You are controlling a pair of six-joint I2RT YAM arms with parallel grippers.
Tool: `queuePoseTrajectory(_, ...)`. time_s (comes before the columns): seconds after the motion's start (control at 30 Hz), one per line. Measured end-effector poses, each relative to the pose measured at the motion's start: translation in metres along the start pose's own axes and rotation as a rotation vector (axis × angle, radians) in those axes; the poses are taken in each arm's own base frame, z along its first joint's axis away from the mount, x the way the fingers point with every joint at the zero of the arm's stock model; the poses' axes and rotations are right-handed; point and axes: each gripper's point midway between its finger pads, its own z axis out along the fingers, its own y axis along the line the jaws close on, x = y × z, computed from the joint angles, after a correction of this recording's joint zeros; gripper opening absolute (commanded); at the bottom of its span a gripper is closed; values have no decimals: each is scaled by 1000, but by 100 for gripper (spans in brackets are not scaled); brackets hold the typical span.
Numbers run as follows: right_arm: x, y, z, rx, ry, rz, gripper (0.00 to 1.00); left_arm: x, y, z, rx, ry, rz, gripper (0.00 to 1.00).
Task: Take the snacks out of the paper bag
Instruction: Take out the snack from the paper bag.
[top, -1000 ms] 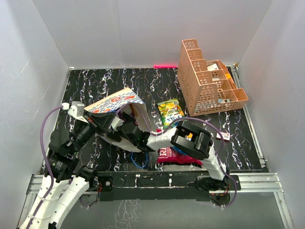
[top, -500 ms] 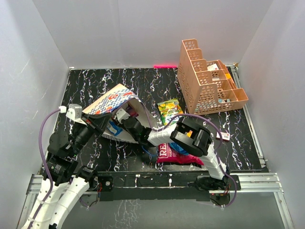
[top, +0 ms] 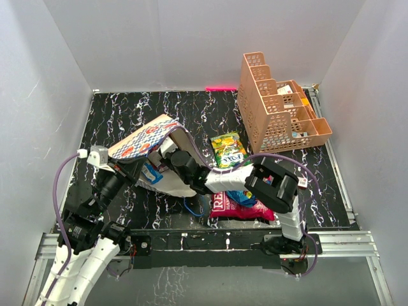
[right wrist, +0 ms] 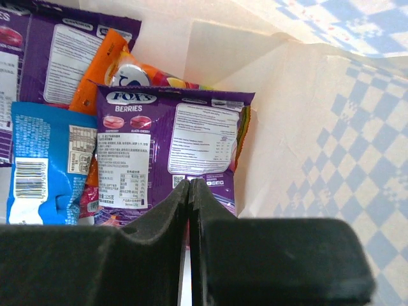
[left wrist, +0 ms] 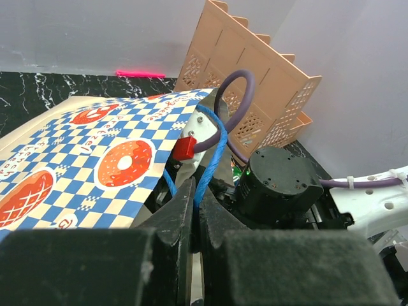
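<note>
Right tool is shut, empty, above the purple packet inside the paper bag; left tool grips its blue handle. Next, the right tool opens.

So the paper bag lay tipped over on the worktop's left, snacks inside, rack way off far right.

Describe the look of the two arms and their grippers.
The left arm and right arm are built of white rounded links joined by black cylindrical housings, and a purple cable loops along each. The left gripper and right gripper have matte black wedge-shaped fingers tapering to narrow tips.
</note>
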Motion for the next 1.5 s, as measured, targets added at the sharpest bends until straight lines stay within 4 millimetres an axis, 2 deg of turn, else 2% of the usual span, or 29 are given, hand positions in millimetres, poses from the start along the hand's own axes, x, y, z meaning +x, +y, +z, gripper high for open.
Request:
queuePoseTrajectory(0.07,-2,0,-2,-9,-11,9,11,0,0,0,0,0,0,0)
queuePoseTrajectory(0.23,1,15,-1,-84,-13,47,71,2,0,0,2,9,1,0)
queuePoseTrajectory(0.3,3,25,3,-121,-14,65,85,4,-1,-1,6,17,4,0)
queuePoseTrajectory(0.37,9,35,8,-143,-9,76,95,6,-2,0,15,28,7,0)
queuePoseTrajectory(0.5,24,48,23,-142,7,77,99,13,-5,2,40,65,5,0)
queuePoseTrajectory(0.7,44,39,42,-41,39,62,99,18,-5,-1,38,82,1,0)
queuePoseTrajectory(0.77,48,36,47,-23,48,62,93,15,-6,-3,40,70,1,0)
queuePoseTrajectory(0.87,52,30,52,22,58,63,68,15,-6,-4,41,68,-1,0)
queuePoseTrajectory(0.93,55,25,51,52,70,71,57,16,-5,-4,37,73,-3,0)
queuePoseTrajectory(1.0,57,22,51,63,75,78,40,17,-4,-5,31,74,-3,0)
queuePoseTrajectory(1.13,58,17,53,67,77,84,19,20,1,-8,12,56,-10,0)
queuePoseTrajectory(1.27,54,12,54,66,74,78,9,21,5,-10,-8,44,-19,0)
queuePoseTrajectory(1.5,52,8,41,18,105,66,8,23,10,-11,-28,25,-28,0)
